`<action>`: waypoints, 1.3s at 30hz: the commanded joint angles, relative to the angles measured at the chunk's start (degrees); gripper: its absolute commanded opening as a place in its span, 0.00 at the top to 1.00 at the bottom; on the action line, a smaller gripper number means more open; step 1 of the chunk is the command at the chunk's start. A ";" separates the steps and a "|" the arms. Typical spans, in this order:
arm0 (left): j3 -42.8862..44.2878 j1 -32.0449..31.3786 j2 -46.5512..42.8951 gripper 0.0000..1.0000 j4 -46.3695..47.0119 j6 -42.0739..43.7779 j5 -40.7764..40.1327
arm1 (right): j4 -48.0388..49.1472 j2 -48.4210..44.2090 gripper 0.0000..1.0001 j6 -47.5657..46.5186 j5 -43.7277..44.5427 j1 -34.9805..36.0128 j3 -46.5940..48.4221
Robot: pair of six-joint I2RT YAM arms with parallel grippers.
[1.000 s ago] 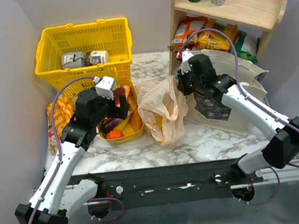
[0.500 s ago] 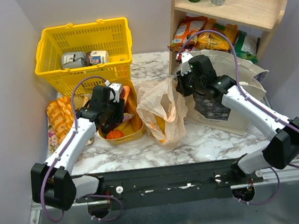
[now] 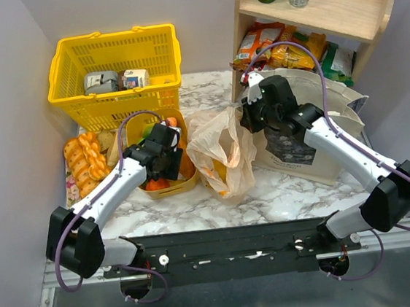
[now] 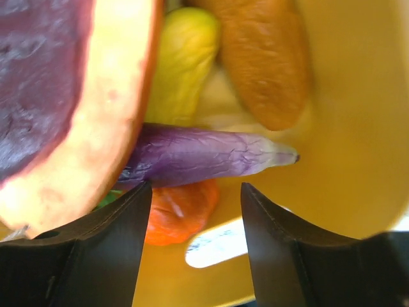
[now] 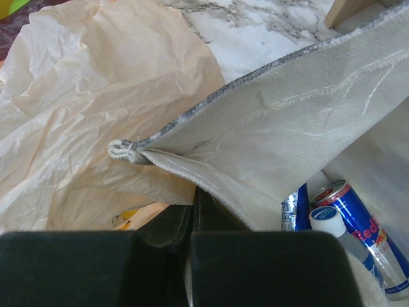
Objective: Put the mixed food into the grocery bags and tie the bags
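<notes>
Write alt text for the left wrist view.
The open left gripper hovers over a yellow tray of food, a purple eggplant lying crosswise just beyond its fingertips. A big red-brown slice fills the upper left; an orange fruit sits under the eggplant, with a yellow-green fruit and an orange-brown piece behind.

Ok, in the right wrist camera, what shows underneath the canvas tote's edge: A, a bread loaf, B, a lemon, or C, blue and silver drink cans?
C: blue-silver drink cans show at the lower right of that view, just below the edge of the canvas tote.
</notes>
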 commanded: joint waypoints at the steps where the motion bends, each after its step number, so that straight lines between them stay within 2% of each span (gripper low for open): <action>1: 0.28 0.49 1.68 0.30 0.09 0.89 -7.92 | 1.05 -0.46 0.93 -0.87 -1.18 -0.47 -1.37; 2: 1.51 0.49 2.56 0.22 0.09 1.24 -8.98 | 0.96 -0.46 0.93 -0.87 -1.18 -0.47 -1.37; 5: 3.09 0.67 4.58 0.15 1.14 3.44 -11.36 | 0.96 -0.90 0.93 -0.96 -1.35 -0.55 -1.46; 10: 5.82 0.84 8.01 0.12 -0.70 0.28 -14.35 | 1.05 -1.34 0.93 -1.31 -1.71 -0.47 -1.73; 16: 4.07 0.84 8.37 0.13 0.36 -7.62 -14.96 | 1.40 -1.25 0.93 -2.01 -2.93 -0.47 -1.64; 23: 0.29 0.84 8.37 0.20 3.43 -15.89 -13.30 | 1.49 -1.34 0.93 -2.28 -3.73 -0.47 -1.64; 32: -2.87 0.84 7.13 0.33 7.21 -18.27 -12.95 | 1.49 -1.69 0.93 -2.45 -4.61 -0.47 -1.73; 36: -4.11 0.84 8.01 0.34 8.79 -18.71 -12.51 | 1.58 -1.95 0.93 -2.63 -4.96 -0.47 -1.73; 37: -4.28 0.84 8.10 0.35 9.06 -18.88 -12.51 | 1.58 -2.04 0.93 -2.63 -4.96 -0.55 -1.73; 39: -4.55 0.84 7.67 0.45 9.58 -19.23 -12.07 | 1.58 -2.13 0.93 -2.71 -4.96 -0.47 -1.81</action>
